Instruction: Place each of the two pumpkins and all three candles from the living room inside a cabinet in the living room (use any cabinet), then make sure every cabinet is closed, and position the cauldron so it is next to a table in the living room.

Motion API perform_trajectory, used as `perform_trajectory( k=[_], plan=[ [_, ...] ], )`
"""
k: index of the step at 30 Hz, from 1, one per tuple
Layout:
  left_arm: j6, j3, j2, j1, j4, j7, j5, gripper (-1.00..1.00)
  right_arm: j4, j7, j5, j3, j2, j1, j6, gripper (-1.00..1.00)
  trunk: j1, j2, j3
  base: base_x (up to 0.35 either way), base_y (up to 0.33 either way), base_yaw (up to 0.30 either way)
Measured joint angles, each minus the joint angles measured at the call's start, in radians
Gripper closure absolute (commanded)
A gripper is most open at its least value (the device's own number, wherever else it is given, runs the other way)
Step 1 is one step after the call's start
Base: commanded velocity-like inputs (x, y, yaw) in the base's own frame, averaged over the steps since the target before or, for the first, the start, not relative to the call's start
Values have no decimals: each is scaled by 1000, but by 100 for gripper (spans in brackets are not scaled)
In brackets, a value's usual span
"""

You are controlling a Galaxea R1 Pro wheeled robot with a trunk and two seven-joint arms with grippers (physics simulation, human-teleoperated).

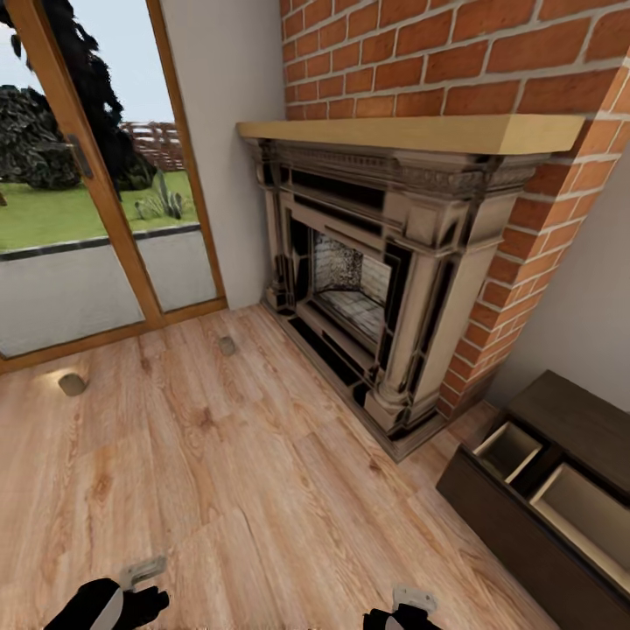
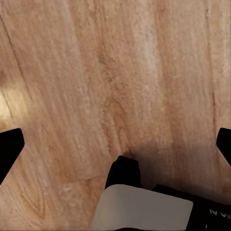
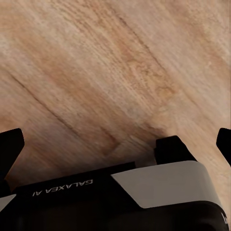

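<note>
Hanging low at the near edge of the head view, the left gripper and the right gripper both carry nothing; in each wrist view the two dark fingertips sit at opposite edges of the picture with only bare plank between them, so both are spread wide and released. Under them runs the wooden floor, pale and warm-grained, with nothing lying close to either arm. Farther out on that floor are two candles: one squat grey-beige candle at the far left, near the glass door, and a second candle farther right, between the door and the fireplace. They lie well apart from each other and well apart from the grippers. To the right, the cabinet stands against the wall just beside the brick chimney, dark brown, with two drawers pulled open and their pale interiors looking empty as far as can be seen. By my reading the step in hand is fetching candles: the robot faces them but is too far off to reach. The next move calls for rolling the base forward and left toward the nearer candle, lowering one arm, and closing over the short cylinder from above; its low height leaves little to grip, so the fingers must come down close to the planks. Then comes a turn right to drop it in an open drawer.
</note>
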Motion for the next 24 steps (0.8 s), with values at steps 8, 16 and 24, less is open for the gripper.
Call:
perform_trajectory(
  k=[8,16,24],
  plan=[
    [-51,-1,-2,1,39,15,0,-100,0,0,3,22,0,0,-51,-100,0,0,-9,8,6,154],
    [-110,-1,0,2,73,16,2,-100,4,1,0,137,0,0,-115,-100,0,0,-11,80,196,22],
    [-119,0,1,2,76,16,3,-100,4,1,-3,152,0,0,-122,-100,0,0,-11,8,323,3]
  ],
)
